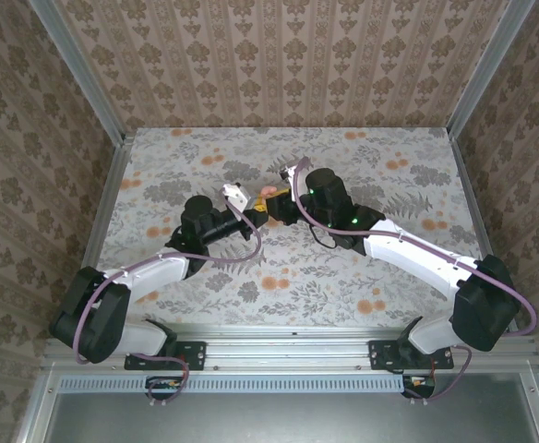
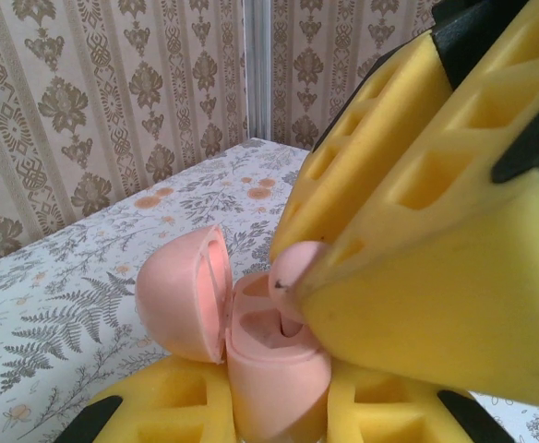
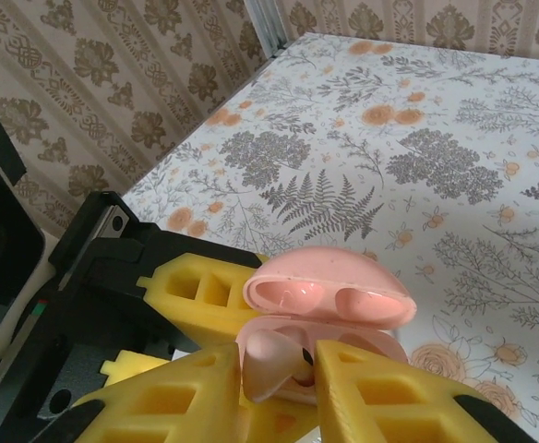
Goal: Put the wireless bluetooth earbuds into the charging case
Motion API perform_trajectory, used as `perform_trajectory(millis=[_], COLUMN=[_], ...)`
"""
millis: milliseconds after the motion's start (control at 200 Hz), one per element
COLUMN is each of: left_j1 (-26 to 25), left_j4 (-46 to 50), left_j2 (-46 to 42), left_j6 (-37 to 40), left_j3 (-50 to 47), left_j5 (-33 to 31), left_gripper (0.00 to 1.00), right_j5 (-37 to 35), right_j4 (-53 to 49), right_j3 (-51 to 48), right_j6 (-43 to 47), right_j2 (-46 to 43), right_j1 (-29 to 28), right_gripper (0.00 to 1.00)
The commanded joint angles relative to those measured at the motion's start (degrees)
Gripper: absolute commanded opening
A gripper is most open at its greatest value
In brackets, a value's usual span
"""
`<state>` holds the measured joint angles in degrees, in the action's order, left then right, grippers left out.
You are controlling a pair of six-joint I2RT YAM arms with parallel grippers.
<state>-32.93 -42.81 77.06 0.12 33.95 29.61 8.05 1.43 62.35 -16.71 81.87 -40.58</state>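
A pink charging case [image 2: 274, 378] stands upright between the yellow foam fingers [image 2: 173, 401] of my left gripper [image 2: 274, 411], which is shut on its body. The lid [image 2: 182, 295] hangs open to the left. My right gripper [image 3: 279, 388] is shut on a pink earbud [image 3: 274, 365], whose rounded head [image 2: 295, 268] sits at the case's left socket with its stem reaching down inside. From the right wrist the open lid [image 3: 329, 286] lies just beyond the earbud. Seen from above, both grippers meet mid-table at the case [image 1: 271, 191].
The table [image 1: 389, 185] has a flowered cloth with grey ferns and orange blooms. Patterned walls [image 1: 279, 55] close it in at the back and both sides. A metal rail [image 1: 288, 346] runs along the near edge by the arm bases.
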Motion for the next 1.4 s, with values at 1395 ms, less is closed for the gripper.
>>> perform_trajectory(millis=[1395], left_j1=[0.06], left_j4=[-0.79], left_j2=[-2.14], left_j6=[1.29], left_j3=[1.37], left_j5=[0.1], left_gripper=[0.1], right_j5=[9.34], right_j4=[2.85], right_j3=[1.57], right_j6=[-8.01], right_j2=[-5.35], right_j1=[3.92], right_gripper=[0.54])
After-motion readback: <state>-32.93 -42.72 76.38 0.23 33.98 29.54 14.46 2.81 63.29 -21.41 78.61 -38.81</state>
